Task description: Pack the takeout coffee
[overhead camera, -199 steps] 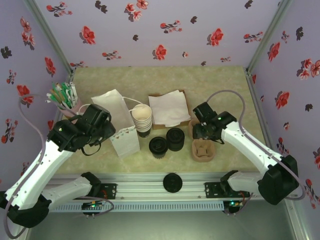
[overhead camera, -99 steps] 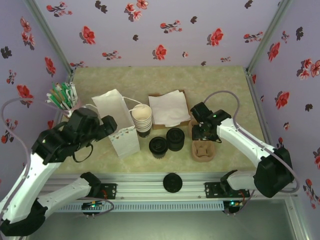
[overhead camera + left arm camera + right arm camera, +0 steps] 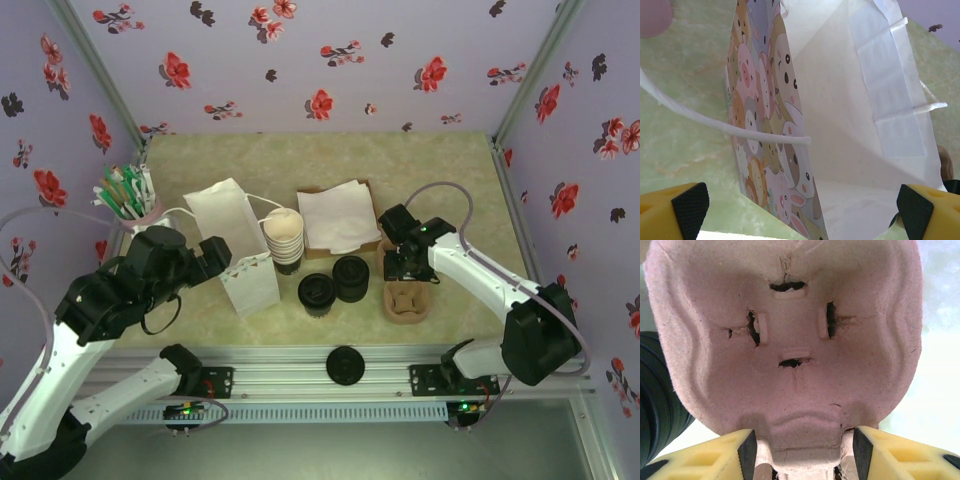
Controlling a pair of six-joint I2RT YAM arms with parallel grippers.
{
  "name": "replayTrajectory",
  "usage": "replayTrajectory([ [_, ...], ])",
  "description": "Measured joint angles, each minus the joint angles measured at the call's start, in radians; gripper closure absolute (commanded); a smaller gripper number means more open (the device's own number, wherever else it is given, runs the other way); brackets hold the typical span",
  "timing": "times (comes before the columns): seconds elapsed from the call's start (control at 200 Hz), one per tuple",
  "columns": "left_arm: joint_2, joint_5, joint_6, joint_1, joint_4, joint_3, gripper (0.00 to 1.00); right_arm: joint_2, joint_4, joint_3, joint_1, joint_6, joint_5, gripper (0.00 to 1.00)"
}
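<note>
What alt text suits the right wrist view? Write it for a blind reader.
A pale pulp cup carrier, seen close up, has its near edge between the right arm's two yellow fingers; whether they touch it is unclear. A ribbed black object sits at the left edge.

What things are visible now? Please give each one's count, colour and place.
paper bag with animal print: 1, white, left of centre
stack of lidless paper cups: 1, cream, beside the bag
pile of paper napkins: 1, white, behind centre
lidded paper coffee cup: 1, dark, front centre
stack of plastic lids: 1, black, right of that cup
round lid-like disc: 1, black, on metal rail
moulded pulp cup carrier: at least 1, brown, right of lids
cup holding green-white sticks: 1, pink, far left
left gripper: 1, yellow-black, open, facing bag
right gripper: 1, yellow-black, astride carrier's edge
</note>
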Motion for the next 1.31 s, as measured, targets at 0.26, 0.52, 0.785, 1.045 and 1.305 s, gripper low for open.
replayTrajectory([
  [0.26,0.000,0.000,0.001,0.000,0.018,-0.011,0.01,0.001,0.014,-0.014,-0.010,0.000,-0.014,0.50],
  [0.52,0.000,0.000,0.008,0.000,0.035,-0.012,0.01,0.000,0.022,-0.018,-0.013,-0.003,-0.021,0.56],
  [0.785,0.000,0.001,0.012,0.000,0.040,-0.018,0.01,-0.024,0.020,-0.018,-0.013,-0.008,-0.024,0.59],
  [1.045,0.000,0.002,0.016,0.000,0.049,-0.026,0.01,-0.041,0.011,-0.018,-0.013,-0.008,-0.024,0.60],
  [1.305,0.000,0.002,0.032,0.000,0.050,-0.032,0.01,-0.087,-0.018,-0.013,-0.013,-0.008,-0.024,0.60],
])
